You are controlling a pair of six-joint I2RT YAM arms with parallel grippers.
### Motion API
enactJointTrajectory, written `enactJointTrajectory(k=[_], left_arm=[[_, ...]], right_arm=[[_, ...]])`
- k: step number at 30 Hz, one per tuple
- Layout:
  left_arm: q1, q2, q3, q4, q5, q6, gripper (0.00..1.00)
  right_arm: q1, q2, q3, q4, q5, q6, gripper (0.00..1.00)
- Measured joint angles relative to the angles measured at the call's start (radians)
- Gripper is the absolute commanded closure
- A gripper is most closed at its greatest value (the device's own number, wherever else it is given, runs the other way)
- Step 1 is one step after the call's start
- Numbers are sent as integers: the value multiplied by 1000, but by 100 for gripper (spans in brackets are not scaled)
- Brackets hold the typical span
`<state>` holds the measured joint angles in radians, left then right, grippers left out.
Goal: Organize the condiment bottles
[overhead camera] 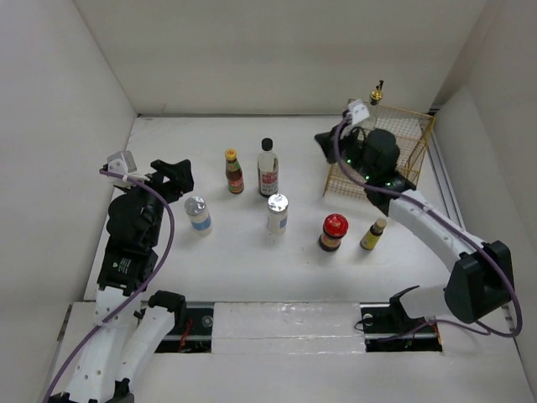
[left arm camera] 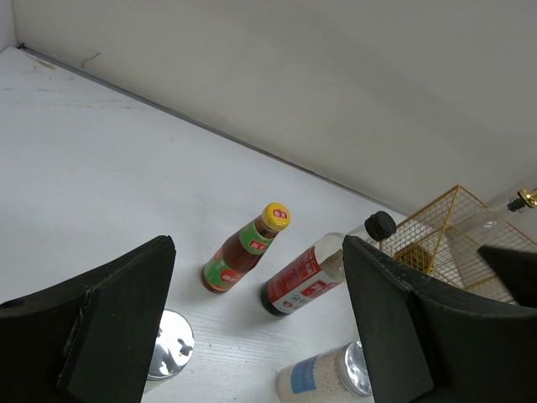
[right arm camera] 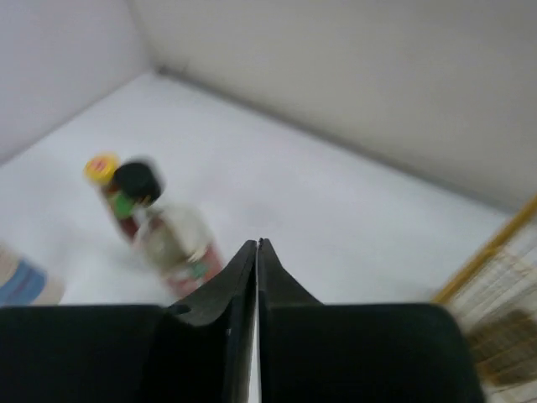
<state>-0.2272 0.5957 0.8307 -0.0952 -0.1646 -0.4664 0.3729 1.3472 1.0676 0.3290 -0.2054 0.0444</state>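
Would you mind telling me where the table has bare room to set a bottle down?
Bare: the back strip between the wall and the yellow-capped bottle and black-capped bottle; also the near strip before the silver-lidded jars and red-lidded jar. Crowded: mid-table between the bottles, and by the wire basket, where the right pincer hangs.

In front of my two arms [overhead camera: 132, 231] [overhead camera: 432, 227], the condiment count runs to seven — two silver-lidded jars [overhead camera: 198, 215] [overhead camera: 278, 212] with blue labels, one yellow-capped bottle [overhead camera: 234, 172] with a red label, one black-capped clear bottle [overhead camera: 268, 169], one red-lidded dark jar [overhead camera: 333, 232], one small yellow-labelled bottle [overhead camera: 374, 235] and one gold-capped bottle [overhead camera: 377, 94]. I also count one gold wire basket [overhead camera: 417, 151] and one white table [overhead camera: 210, 143] under it all.
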Motion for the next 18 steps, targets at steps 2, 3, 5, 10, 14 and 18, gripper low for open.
enactJointTrajectory(k=[2,3,5,10,14,18], left_arm=[[0,2,0,0,0,0,23],[0,4,0,0,0,0,21],[0,5,0,0,0,0,19],[0,2,0,0,0,-2,18],[0,2,0,0,6,-3,18],[0,2,0,0,12,-3,18]], right_arm=[[87,3,-48,-50,5,-8,54],[125,1,-70,-76,8,-14,38],[195,-5,-97,-134,-5,-32,15],[301,-11,-99,-272,-69,-80,5],[370,-5,-99,-344,-71,-101,1],[398,29,-98,-364,-67,-110,1]])
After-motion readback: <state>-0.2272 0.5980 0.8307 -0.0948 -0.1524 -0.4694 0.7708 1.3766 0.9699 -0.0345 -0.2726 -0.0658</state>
